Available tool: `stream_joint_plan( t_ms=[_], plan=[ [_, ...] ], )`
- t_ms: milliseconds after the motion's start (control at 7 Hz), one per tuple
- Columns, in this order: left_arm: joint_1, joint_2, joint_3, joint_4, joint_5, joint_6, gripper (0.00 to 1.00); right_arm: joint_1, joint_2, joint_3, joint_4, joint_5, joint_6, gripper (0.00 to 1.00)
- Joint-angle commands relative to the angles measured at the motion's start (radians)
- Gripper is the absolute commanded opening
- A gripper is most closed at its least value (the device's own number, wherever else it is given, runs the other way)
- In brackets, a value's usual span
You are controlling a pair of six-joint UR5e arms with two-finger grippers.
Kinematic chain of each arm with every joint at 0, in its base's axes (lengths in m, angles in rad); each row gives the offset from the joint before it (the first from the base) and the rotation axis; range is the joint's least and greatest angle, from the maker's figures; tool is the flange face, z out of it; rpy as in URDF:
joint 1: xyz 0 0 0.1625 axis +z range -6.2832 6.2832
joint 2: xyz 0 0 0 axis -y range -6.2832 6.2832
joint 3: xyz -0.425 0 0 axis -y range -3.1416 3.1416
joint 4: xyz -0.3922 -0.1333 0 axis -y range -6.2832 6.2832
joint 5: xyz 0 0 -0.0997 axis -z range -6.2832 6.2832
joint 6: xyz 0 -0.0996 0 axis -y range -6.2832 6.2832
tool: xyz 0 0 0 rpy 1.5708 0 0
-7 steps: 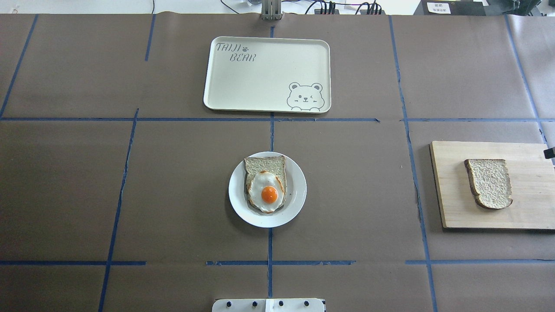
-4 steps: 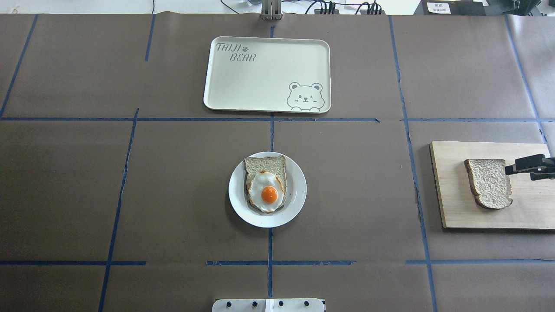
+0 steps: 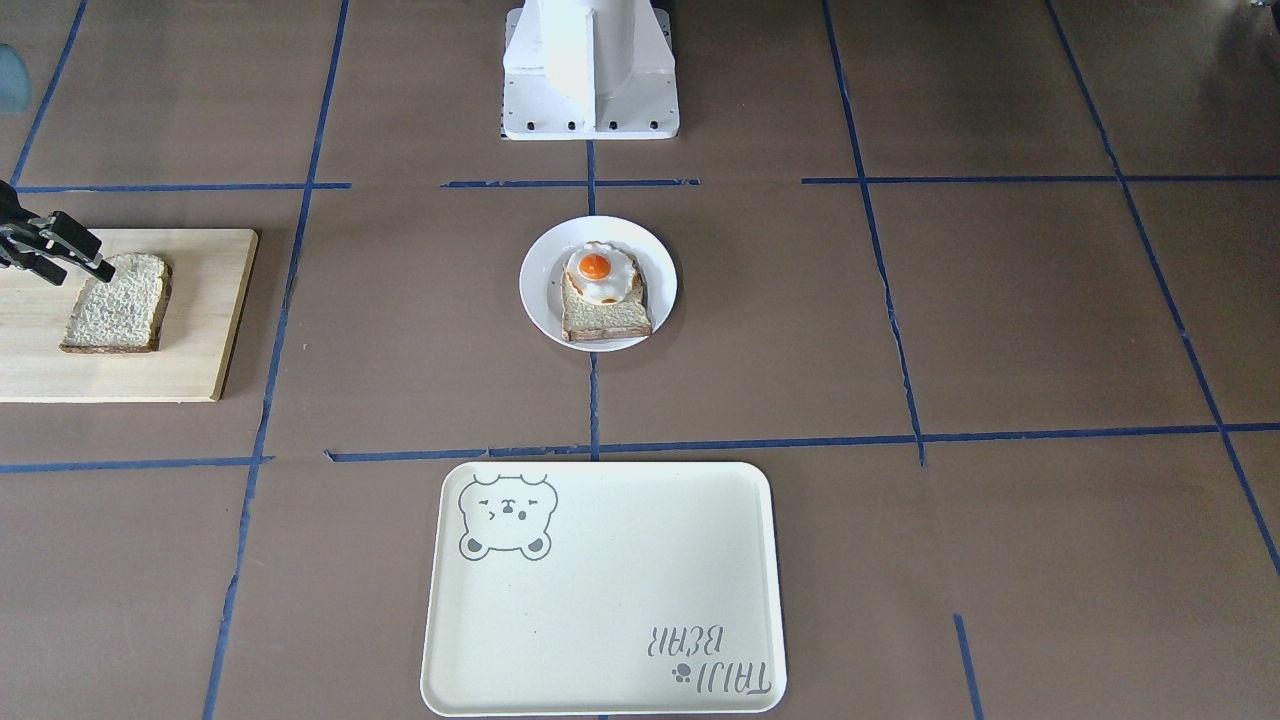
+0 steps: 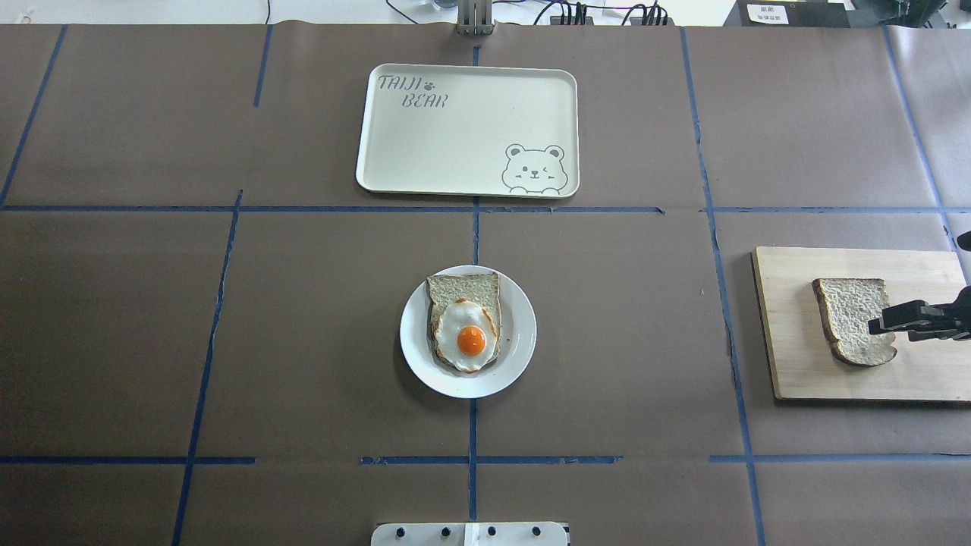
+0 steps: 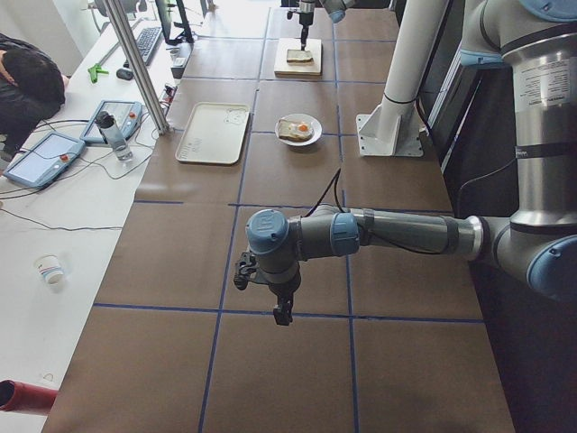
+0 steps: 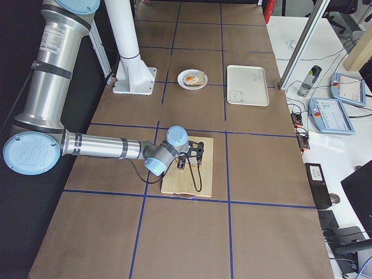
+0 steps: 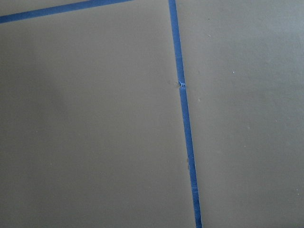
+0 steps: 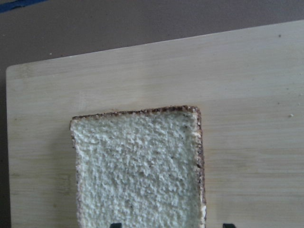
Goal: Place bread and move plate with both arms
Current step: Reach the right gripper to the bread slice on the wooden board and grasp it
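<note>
The bread (image 4: 853, 318) lies flat on a wooden cutting board (image 4: 925, 364) at the right of the table. My right gripper (image 4: 884, 326) hangs open over the slice's right edge. In the right wrist view its two fingertips (image 8: 114, 224) sit at either side of one edge of the bread (image 8: 137, 166). The small white plate (image 4: 520, 334) stands at the table's middle with an egg-topped toast (image 4: 466, 334) on it. My left gripper (image 5: 270, 298) hangs over bare table far off on the left; I cannot tell whether it is open or shut.
A cream tray (image 4: 455, 136) with a bear drawing lies beyond the plate at the far middle. The robot's white pedestal base (image 3: 590, 70) stands on the near side of the plate. Blue tape lines cross the brown table.
My right gripper has come in from the right edge over the cutting board and now hangs over the bread's right edge. Bread, plate and tray have not moved.
</note>
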Motion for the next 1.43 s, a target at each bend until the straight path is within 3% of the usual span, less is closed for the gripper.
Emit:
stream_joint_plan(
  t_ms=[0,429,1000,1286],
  plan=[
    [0.000,0.000,0.002,0.001,0.000,0.000,1.00,-0.026,0.001,-0.004,0.000,-0.017,0.001,0.69],
    [0.000,0.000,0.012,0.000,0.000,0.000,1.00,-0.030,0.003,-0.005,0.002,-0.020,0.000,0.55],
    [0.000,0.000,0.017,-0.006,0.000,0.000,1.00,-0.030,0.001,-0.005,0.002,-0.040,-0.005,0.09],
    [0.000,0.000,0.017,-0.006,0.000,0.000,1.00,-0.032,0.001,-0.005,0.002,-0.038,-0.005,0.00]
  ],
)
